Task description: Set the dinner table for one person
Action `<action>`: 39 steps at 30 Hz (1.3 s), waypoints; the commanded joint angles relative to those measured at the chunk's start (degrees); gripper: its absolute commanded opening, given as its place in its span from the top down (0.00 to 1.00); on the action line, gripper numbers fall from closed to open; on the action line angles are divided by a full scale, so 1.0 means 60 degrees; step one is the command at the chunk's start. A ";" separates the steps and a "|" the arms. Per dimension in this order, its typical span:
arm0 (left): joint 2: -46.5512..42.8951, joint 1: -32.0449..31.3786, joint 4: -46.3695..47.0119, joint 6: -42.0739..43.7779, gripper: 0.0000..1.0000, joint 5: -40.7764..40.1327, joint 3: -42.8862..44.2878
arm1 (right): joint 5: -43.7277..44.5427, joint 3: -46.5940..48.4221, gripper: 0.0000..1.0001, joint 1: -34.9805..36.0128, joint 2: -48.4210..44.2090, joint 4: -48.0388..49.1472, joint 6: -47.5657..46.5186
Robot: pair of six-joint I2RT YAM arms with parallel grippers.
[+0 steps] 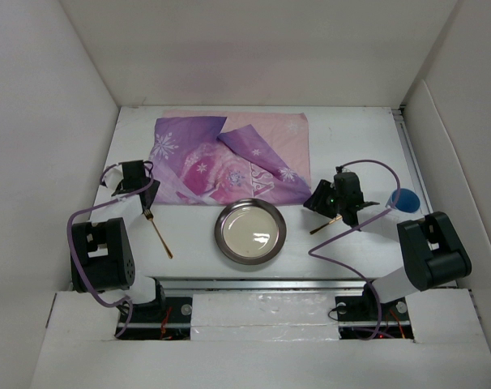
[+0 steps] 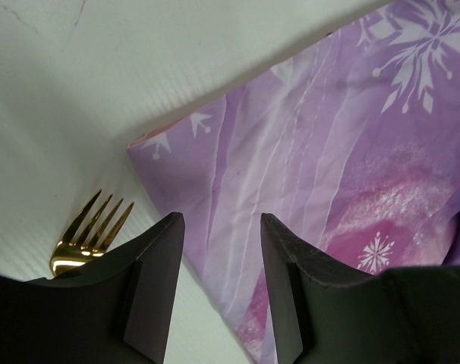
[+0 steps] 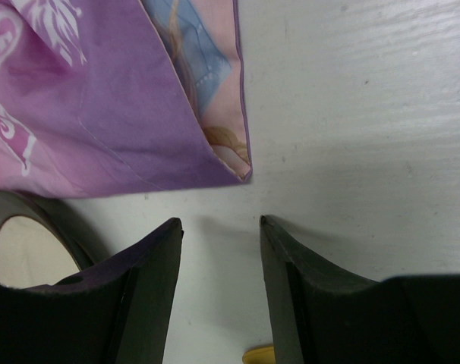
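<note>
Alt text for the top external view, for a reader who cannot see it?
A round metal plate sits on the white table between the left gripper and right gripper, both open; a gold fork lies left of it, a purple cloth behind.

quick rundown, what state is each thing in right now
cloth mat: rumpled, corners folded over
plate: upright, empty
fork: lying flat, not held
second gold utensil: lying flat by the right gripper, not held
blue object: partly hidden, state unclear
left gripper: open, empty
right gripper: open, empty
</note>
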 commanded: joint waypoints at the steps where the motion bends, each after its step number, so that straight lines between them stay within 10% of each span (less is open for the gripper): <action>1: -0.0626 -0.0116 -0.0587 -0.0025 0.58 -0.0420 -0.0238 | -0.0589 0.0338 0.48 -0.0228 0.0461 0.0507 0.0085; 15: -0.1038 -0.0116 -0.1000 -0.0114 0.48 -0.0437 -0.0312 | -0.0269 0.0969 0.54 -0.0435 0.1651 0.1825 0.1212; 22: -0.0436 -0.0116 -0.1045 -0.0143 0.58 0.0047 -0.0281 | -0.0196 0.1086 0.56 -0.0523 0.1841 0.2366 0.1491; 33: -0.0013 -0.0116 -0.0649 -0.0304 0.58 0.0237 -0.0473 | 0.0067 0.1159 0.92 -0.0889 0.1901 0.3144 0.1843; 39: 0.0339 -0.0510 -0.0589 -0.0479 0.60 0.0253 -0.0253 | -0.0122 0.1131 0.93 -0.0991 0.1930 0.3246 0.1828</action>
